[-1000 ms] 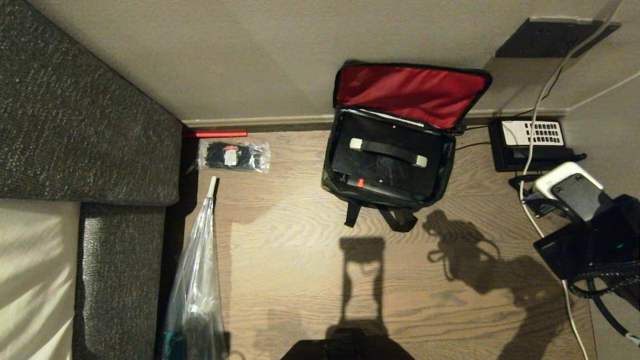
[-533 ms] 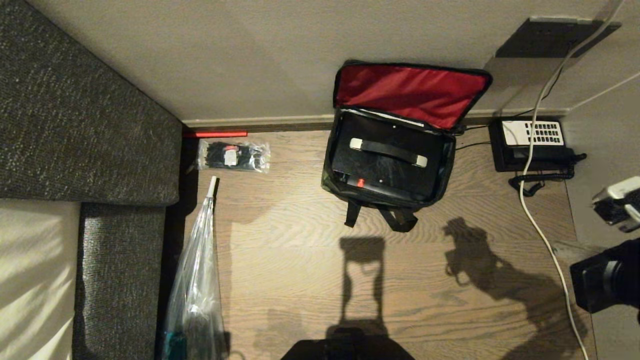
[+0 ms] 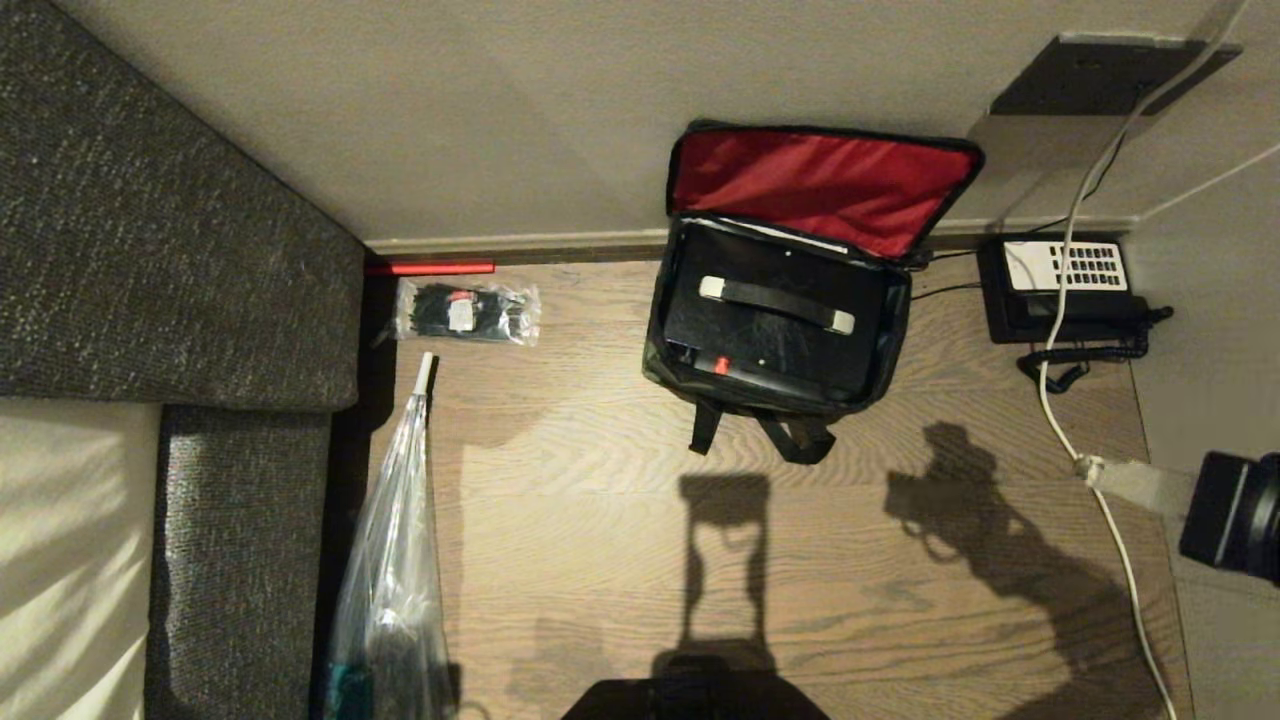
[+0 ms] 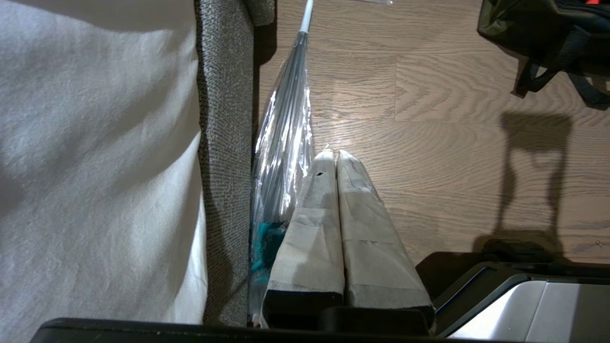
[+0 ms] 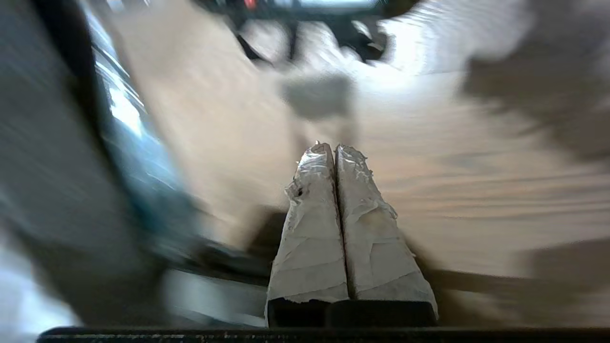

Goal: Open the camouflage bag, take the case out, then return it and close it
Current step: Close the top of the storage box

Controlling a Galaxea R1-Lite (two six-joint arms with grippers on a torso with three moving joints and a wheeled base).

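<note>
The camouflage bag [image 3: 770,402] stands open on the wooden floor by the wall, its red-lined lid [image 3: 820,185] leaning back against the wall. The black case [image 3: 770,345] sits inside it, handle [image 3: 776,303] with pale ends facing up. Only the pale fingers and a black part of my right arm [image 3: 1235,515] show, at the head view's right edge, well away from the bag. In the right wrist view the right gripper [image 5: 334,148] is shut and empty above the floor. My left gripper [image 4: 336,153] is shut and empty, parked above the floor beside the sofa. A corner of the bag [image 4: 538,28] shows in the left wrist view.
A black telephone [image 3: 1065,285] and a white cable [image 3: 1060,420] lie right of the bag. A clear packet of black items [image 3: 467,312] and a red stick [image 3: 430,268] lie to its left. A plastic-wrapped umbrella [image 3: 395,560] rests along the grey sofa [image 3: 170,250].
My right arm has swung away to the right and back, leaving most of the head view; its shadow on the floor shifted with it. Bag, case and left arm have not moved.
</note>
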